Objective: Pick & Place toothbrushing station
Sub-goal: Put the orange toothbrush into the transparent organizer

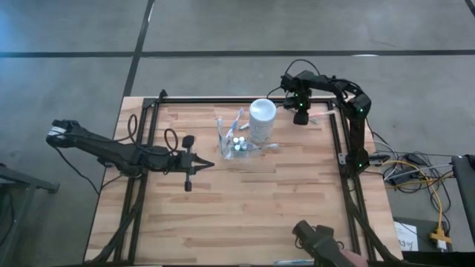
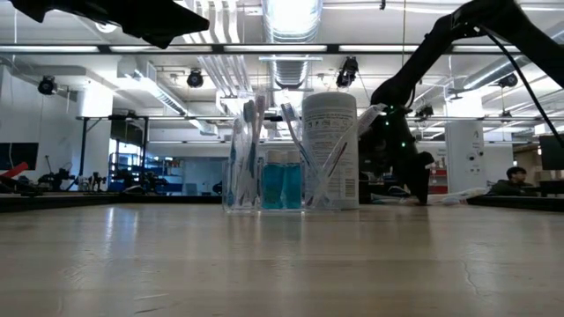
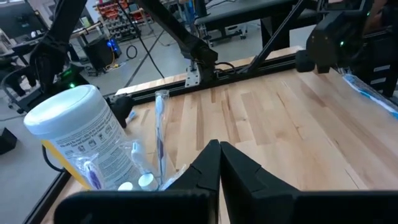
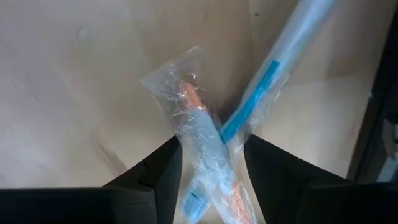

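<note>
A white cylindrical cup (image 1: 262,119) stands at the table's far middle. Next to it is a small clear holder (image 1: 234,139) with upright toothbrushes (image 2: 251,141) and teal white-capped tubes (image 2: 282,185). At the far right, my right gripper (image 1: 300,117) points down, open, over two plastic-wrapped toothbrushes (image 4: 208,134) that lie crossed on the wood, one orange, one blue (image 4: 252,102). Its fingers stand on either side of the crossing. My left gripper (image 1: 202,165) is shut with nothing in it. It hovers left of the holder and points toward the table's right. My right gripper comes from above, a finger (image 4: 163,177) on each side of the two wrapped toothbrushes where they cross. The clear wrapping (image 4: 186,149) reaches the fingers' inner edges. Whether the fingers touch it, I cannot tell. Both packets lie flat on the table.
A black frame rail (image 1: 223,100) runs round the tabletop, close to the right gripper at the far right corner. Cables (image 1: 412,167) lie off the right edge. A dark device (image 1: 319,239) shows at the near edge. Bare wood (image 1: 252,208) fills the near half.
</note>
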`<move>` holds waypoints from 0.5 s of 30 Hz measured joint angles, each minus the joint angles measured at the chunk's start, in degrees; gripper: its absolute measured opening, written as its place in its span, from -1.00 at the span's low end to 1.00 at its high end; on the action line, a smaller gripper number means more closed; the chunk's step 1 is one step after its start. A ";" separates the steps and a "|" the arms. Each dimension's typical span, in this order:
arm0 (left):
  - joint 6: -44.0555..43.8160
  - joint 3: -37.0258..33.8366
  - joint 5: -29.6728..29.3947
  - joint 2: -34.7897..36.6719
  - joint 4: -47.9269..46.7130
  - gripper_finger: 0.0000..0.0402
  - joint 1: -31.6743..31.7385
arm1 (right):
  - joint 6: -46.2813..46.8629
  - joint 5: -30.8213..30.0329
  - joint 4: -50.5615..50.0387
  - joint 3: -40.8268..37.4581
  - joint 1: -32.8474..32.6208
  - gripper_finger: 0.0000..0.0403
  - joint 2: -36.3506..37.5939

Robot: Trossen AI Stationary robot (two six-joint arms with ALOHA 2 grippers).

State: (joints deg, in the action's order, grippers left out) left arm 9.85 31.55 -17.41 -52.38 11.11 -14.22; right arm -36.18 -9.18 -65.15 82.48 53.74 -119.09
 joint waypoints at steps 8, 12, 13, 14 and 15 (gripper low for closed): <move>-0.23 0.00 0.00 0.02 0.52 -0.98 0.00 | 0.22 -0.86 1.99 -1.64 -0.09 -0.39 -0.32; -0.31 0.00 0.00 0.02 0.59 -0.95 0.00 | 0.00 0.94 1.12 -2.64 -1.00 -0.61 -0.24; -0.31 0.00 0.00 0.02 0.59 -0.94 0.00 | -0.29 2.32 0.54 -2.83 -1.20 -0.69 -0.23; -0.27 0.00 0.00 0.02 0.57 -0.94 0.00 | -0.58 3.61 -0.61 -3.15 -1.47 -0.77 -0.24; -0.19 0.00 0.00 0.02 0.57 -0.94 0.00 | -0.63 4.15 -1.97 -3.56 -1.91 -0.83 -0.28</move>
State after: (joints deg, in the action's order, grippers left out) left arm 9.66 31.55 -17.41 -52.36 11.68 -14.22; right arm -36.81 -5.03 -67.11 78.92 51.83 -119.37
